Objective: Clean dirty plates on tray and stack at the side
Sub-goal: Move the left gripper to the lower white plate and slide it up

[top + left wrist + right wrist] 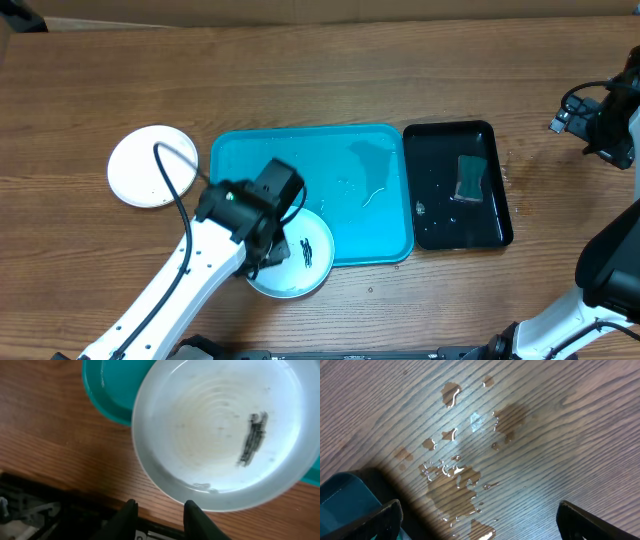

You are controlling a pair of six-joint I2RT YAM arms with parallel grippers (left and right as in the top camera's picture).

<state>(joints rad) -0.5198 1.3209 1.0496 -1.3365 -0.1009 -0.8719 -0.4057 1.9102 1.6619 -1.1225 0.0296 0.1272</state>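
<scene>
Overhead and wrist views. The smeared plate point(300, 262), pale with a short black smear point(254, 440) right of its centre, straddles the near rim of the turquoise tray point(300, 150): its far part overlaps the tray, its near part lies over the wooden table point(300, 70). A second, white plate point(153, 165) lies flat on the table just left of the tray, apart from it. The rest of the tray floor carries only a wet sheen.

The left gripper point(160, 510) hovers over the near-left edge of the smeared plate. Its two dark fingers point(129, 516) stand slightly apart with bare wood between them, released and grasping nothing; the plate rim lies just beyond the right-hand finger.

A glossy black tray point(430, 225) sits against the turquoise tray's right side and holds a dark green sponge point(470, 178).

The right gripper point(479, 510) hangs at the far right of the table, well apart from both trays. Its jaws are spread wide and empty, above scattered water puddles point(454, 477) on the wood.
</scene>
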